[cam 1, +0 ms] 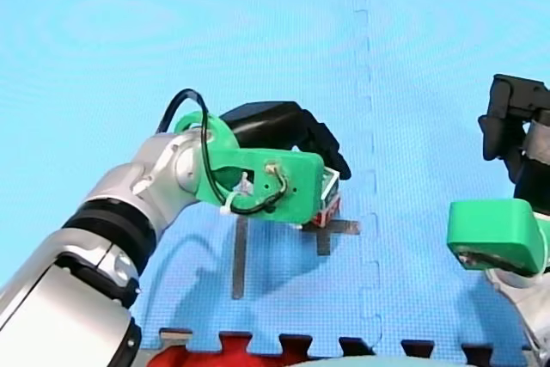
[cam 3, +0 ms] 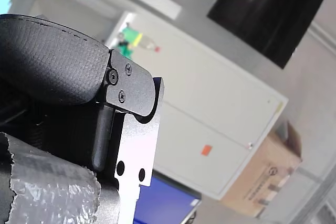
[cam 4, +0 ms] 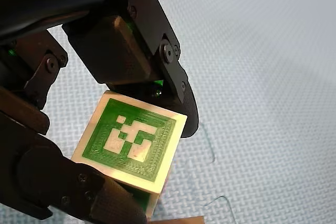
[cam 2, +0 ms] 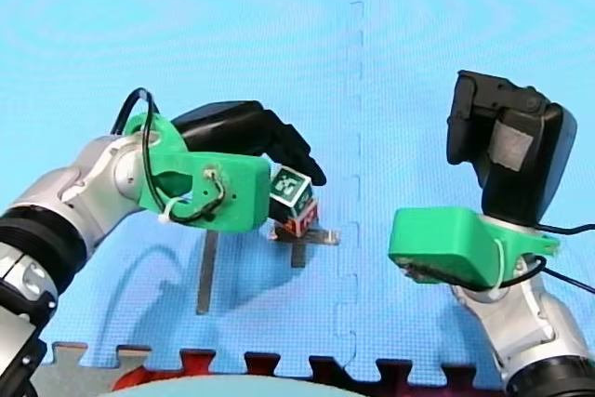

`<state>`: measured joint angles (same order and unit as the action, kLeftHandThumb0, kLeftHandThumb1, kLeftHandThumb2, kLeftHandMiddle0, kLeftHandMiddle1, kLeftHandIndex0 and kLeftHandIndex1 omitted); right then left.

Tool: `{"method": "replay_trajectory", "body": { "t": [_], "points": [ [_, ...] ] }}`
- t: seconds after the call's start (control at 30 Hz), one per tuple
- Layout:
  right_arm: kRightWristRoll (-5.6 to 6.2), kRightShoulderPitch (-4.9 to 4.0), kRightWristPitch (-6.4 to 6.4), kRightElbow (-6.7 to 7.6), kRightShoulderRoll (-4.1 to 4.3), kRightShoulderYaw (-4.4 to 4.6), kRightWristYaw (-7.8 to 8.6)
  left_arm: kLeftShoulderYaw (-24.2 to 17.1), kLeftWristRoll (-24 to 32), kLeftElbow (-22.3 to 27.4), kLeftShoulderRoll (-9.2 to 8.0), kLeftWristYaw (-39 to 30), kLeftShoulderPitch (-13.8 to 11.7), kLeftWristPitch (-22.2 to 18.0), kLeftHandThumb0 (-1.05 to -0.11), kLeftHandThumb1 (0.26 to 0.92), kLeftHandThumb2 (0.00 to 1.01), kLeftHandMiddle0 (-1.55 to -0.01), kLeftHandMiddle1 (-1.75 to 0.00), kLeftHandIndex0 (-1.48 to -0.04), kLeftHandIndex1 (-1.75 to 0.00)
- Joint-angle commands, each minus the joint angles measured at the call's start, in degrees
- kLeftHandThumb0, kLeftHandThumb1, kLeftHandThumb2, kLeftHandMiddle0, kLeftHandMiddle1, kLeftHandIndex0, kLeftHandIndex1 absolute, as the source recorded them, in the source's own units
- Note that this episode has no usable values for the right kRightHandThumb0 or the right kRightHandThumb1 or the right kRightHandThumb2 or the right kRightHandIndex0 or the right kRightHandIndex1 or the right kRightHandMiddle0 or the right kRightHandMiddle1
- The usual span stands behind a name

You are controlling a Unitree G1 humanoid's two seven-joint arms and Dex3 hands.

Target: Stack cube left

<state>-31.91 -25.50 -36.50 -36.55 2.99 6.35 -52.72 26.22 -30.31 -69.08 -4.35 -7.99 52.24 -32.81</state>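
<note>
My left hand (cam 2: pixel 275 142) reaches in from the left and is shut on a green-patterned cube (cam 2: pixel 290 186), with black fingers on opposite sides of it. The cube sits directly over a red cube (cam 2: pixel 299 222) that stands on a metal cross marker (cam 2: pixel 316 237); I cannot tell whether the two touch. The second wrist view shows the same green cube (cam 4: pixel 128 142) up close, clamped between the fingers (cam 4: pixel 121 51). My right hand (cam 2: pixel 493 127) is raised at the right side, well apart from the cubes, and holds nothing.
A long metal strip (cam 2: pixel 206 271) lies on the blue foam mat left of the cross. A mat seam (cam 2: pixel 358 90) runs up the middle. The jagged front edge of the mat (cam 1: pixel 284 345) has something red (cam 1: pixel 193 357) under it.
</note>
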Motion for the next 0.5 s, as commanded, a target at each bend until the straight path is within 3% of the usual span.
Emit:
{"method": "replay_trajectory", "body": {
  "t": [0.0, 0.23, 0.47],
  "points": [
    [0.28, 0.01, -0.33, -0.19, -0.10, -0.05, -0.16, 0.1, -0.2, -0.5, 0.06, 0.6, 0.2, -0.2, -0.473, 0.785, 0.00, -0.90, -1.67, -1.32, -0.01],
    [0.37, 0.43, -0.19, 0.43, -0.42, 0.00, -0.08, 0.3, -0.8, -0.8, 0.24, 1.5, 0.5, -0.6, -0.475, 0.786, 0.00, -0.92, -1.59, -1.32, -0.01],
    [0.00, 1.05, -0.18, 1.15, -0.53, 0.15, -0.26, 0.6, -1.4, -1.3, 0.41, 3.6, 0.6, -1.2, -0.466, 0.791, 0.00, -0.90, -1.63, -1.32, 0.00]
  ]
}}
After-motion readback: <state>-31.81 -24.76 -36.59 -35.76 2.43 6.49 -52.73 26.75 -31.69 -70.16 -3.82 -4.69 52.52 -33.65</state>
